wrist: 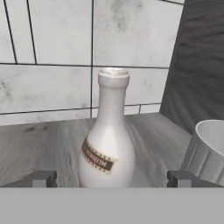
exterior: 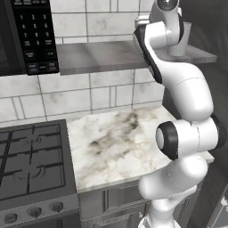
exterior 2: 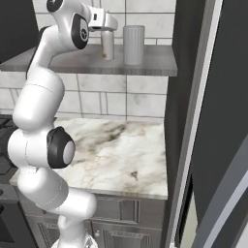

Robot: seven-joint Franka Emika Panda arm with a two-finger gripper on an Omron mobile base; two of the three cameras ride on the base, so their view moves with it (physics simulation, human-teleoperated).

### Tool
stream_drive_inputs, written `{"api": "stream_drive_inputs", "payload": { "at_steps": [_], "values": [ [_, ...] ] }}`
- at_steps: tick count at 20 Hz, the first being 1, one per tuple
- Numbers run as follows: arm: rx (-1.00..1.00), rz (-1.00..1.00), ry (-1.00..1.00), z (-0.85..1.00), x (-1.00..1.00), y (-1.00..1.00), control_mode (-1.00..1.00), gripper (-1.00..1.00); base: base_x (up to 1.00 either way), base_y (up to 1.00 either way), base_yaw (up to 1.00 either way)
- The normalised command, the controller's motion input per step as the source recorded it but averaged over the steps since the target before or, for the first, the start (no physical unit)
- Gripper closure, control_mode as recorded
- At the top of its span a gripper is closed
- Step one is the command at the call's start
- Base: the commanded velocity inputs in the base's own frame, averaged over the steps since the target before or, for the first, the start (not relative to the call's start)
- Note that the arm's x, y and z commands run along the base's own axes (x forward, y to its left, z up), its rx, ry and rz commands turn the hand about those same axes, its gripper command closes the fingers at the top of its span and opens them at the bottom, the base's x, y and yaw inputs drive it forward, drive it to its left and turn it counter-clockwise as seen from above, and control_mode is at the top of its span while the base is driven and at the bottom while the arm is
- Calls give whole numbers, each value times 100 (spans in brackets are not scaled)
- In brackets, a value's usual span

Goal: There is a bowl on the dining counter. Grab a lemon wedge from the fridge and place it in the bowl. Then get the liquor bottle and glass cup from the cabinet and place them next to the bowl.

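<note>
The gripper (wrist: 109, 178) stands released, jaws spread wide, one fingertip (wrist: 43, 178) on either side of the liquor bottle's (wrist: 108, 153) base without touching it. The bottle stands upright on the grey wooden shelf (exterior 2: 145, 65) against the tiled wall (wrist: 52, 52). Just to its right on the same shelf stands the glass cup (exterior 2: 133, 44), apart from it. Below lies the marble tabletop (exterior 2: 121, 155).

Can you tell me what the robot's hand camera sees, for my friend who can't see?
A white liquor bottle with a brown label stands upright on a grey wooden shelf, between the open gripper's dark fingertips. A pale glass cup stands at its right.
</note>
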Motion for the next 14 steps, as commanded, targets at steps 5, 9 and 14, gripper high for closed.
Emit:
{"api": "stream_drive_inputs", "payload": {
  "at_steps": [5,9,14],
  "values": [
    [0,0,0,-4,4,-5,-100,-100,0,0,0],
    [0,0,0,-11,6,-11,-100,-100,0,0,0],
    [0,0,0,-13,10,-7,-100,-100,0,0,0]
  ]
}}
